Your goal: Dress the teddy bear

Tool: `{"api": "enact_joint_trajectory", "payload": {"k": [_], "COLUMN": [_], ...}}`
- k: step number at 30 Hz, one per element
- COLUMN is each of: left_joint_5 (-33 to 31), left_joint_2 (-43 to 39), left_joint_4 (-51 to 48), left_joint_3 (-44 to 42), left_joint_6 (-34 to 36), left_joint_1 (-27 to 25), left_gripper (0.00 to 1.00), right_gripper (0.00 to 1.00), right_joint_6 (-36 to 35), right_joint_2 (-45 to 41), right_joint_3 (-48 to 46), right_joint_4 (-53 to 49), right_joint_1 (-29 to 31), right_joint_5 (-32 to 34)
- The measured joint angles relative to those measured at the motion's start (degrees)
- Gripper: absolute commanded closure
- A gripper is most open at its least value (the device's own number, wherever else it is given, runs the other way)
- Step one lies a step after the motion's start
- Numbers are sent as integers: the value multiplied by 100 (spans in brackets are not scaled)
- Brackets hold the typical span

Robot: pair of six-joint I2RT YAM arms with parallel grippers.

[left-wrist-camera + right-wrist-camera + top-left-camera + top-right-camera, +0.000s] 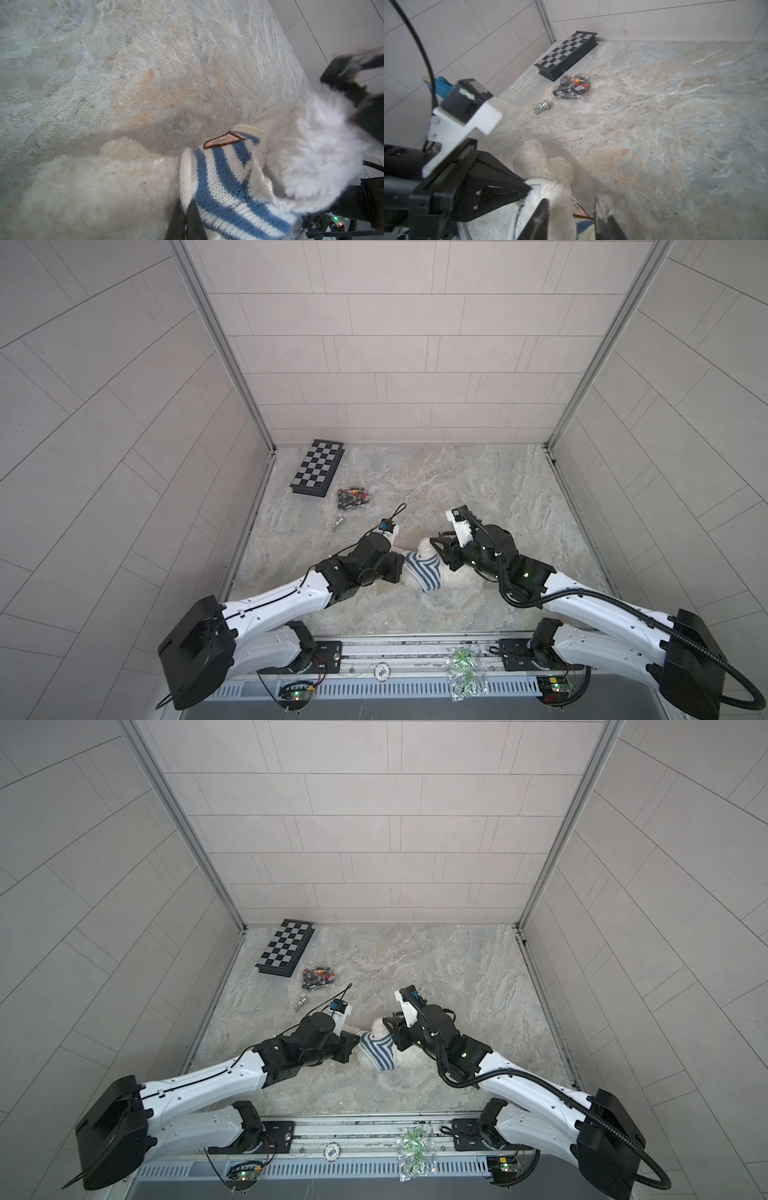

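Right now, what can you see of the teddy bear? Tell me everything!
The teddy bear is fluffy and white, like soft long plush. It lies on the marbled table between the two arms. A knitted blue-and-white striped shirt with a brown-edged badge is partly on it; fur sticks out both ends. The left gripper is shut on the shirt's hem. The right gripper stands open with fur between its fingers. The bear's face cannot be seen.
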Motion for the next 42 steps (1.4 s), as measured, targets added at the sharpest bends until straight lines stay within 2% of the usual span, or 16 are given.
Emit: {"api": "enact_joint_trajectory", "payload": {"k": [3,10,15,25,32,35,42], "left_joint_5": [70,120,146,160,160,153,92], "left_joint_2": [-9,-11,-11,-20,-22,-22,-173], "left_joint_4": [44,48,61,107,131,131,131], "left_joint_3": [-37,-50,-63,-92,-92,-92,-92], "left_joint_6": [-22,-26,-28,-39,-39,-37,11], "left_joint_1": [4,9,9,9,9,9,9], "left_gripper": [100,100,100,100,100,100,100], "right_gripper": [50,48,49,57,92,97,100], "right_joint_6": [-90,-238,-369,-557,-595,-584,-350], "right_joint_2": [26,369,595,667,649,527,-271], "right_joint_3": [247,415,424,426,426,426,168], "right_joint_4": [-173,-367,-553,-863,-890,-911,-933], "right_joint_1": [83,400,481,566,588,597,461], "right_joint_5": [-225,-400,-188,278,321,330,573]}}
